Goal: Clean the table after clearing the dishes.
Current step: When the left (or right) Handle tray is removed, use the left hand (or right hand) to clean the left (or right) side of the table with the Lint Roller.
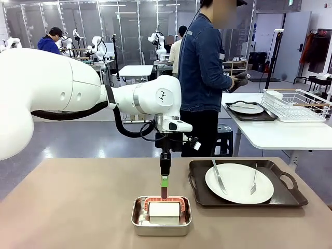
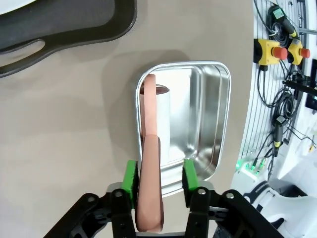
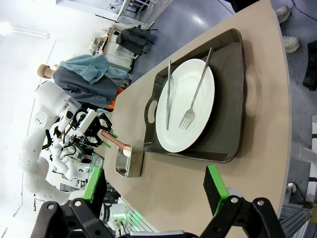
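Observation:
On the beige table a white plate with a knife and a fork lies on a dark tray at the right. A second plate on a tray rests on the white side table. My left gripper hangs over a steel pan holding a white roller in a salmon frame. In the left wrist view the frame's upright handle stands between the green pads, against one pad with a gap to the other. My right gripper is open above the table, near the plate.
A person in a denim jacket stands at the far side, hands at the white side table, which carries a wire rack. Emergency-stop boxes and cables sit past the table edge. The table's left half is bare.

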Tool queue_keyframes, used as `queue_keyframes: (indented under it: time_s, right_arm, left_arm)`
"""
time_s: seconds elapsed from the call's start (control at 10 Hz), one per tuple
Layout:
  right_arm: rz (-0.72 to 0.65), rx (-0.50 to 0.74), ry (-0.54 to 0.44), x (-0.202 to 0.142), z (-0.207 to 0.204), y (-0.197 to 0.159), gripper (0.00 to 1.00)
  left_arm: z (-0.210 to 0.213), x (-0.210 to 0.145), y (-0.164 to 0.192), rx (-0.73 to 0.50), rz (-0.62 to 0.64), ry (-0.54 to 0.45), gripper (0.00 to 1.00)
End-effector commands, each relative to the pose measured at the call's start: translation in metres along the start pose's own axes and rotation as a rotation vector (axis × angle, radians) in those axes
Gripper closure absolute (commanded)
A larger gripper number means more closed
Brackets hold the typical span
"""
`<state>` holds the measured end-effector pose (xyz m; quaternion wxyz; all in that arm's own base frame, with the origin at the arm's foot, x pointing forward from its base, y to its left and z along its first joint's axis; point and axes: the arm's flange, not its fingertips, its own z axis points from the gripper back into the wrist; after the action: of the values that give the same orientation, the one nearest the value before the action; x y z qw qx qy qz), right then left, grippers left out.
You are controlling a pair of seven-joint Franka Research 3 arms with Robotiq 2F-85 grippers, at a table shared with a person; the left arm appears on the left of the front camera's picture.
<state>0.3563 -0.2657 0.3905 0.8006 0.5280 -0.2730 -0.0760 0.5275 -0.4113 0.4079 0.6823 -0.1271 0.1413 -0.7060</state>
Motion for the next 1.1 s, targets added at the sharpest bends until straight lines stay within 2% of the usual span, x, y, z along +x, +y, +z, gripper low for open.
queue_keyframes:
  time_s: [0.0, 0.3, 0.6, 0.8, 0.9, 1.0]
  right_arm:
    - [0.006, 0.004, -0.005, 0.0, 0.002, 0.003, 0.0]
    - [0.006, 0.004, -0.005, 0.0, 0.002, 0.003, 0.0]
    - [0.006, 0.004, -0.005, 0.0, 0.002, 0.003, 0.0]
    - [0.006, 0.004, -0.005, 0.0, 0.002, 0.003, 0.0]
    - [0.006, 0.004, -0.005, 0.0, 0.002, 0.003, 0.0]
    - [0.006, 0.004, -0.005, 0.0, 0.002, 0.003, 0.0]
  left_arm:
    - [0.0, -0.007, -0.012, -0.019, 0.006, 0.014, 1.0]
    - [0.006, -0.009, -0.019, -0.033, 0.019, 0.028, 1.0]
    - [0.031, -0.012, -0.052, -0.031, 0.076, 0.013, 1.0]
    - [0.071, -0.023, -0.1, 0.086, 0.174, -0.028, 1.0]
    - [0.091, -0.032, -0.12, 0.144, 0.269, -0.065, 1.0]
    - [0.108, -0.047, -0.132, 0.191, 0.406, -0.141, 1.0]
